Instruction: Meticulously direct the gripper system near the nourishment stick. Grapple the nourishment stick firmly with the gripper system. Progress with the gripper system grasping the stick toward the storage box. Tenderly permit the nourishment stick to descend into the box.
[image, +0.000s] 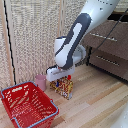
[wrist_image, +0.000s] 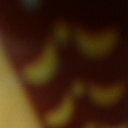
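Observation:
The yellow-orange snack carton (image: 63, 90) with red and white print stands upright on the wooden floor. My gripper (image: 62, 78) hangs from the white-and-grey arm directly over the carton, its dark fingers down at the carton's top edge. Whether the fingers press on the carton cannot be made out. The wrist view is a blurred close-up of the carton's dark red and yellow print (wrist_image: 75, 65); no fingers show there. The red mesh basket (image: 15, 91) with a grey-blue rim stands on the floor toward the exterior view's left, nearer the camera than the carton.
A pink cup (image: 40, 81) stands just beside the carton, on the exterior view's left. Brown wooden drawers (image: 111, 46) stand at the exterior view's right. A slatted light wall (image: 30, 35) runs behind.

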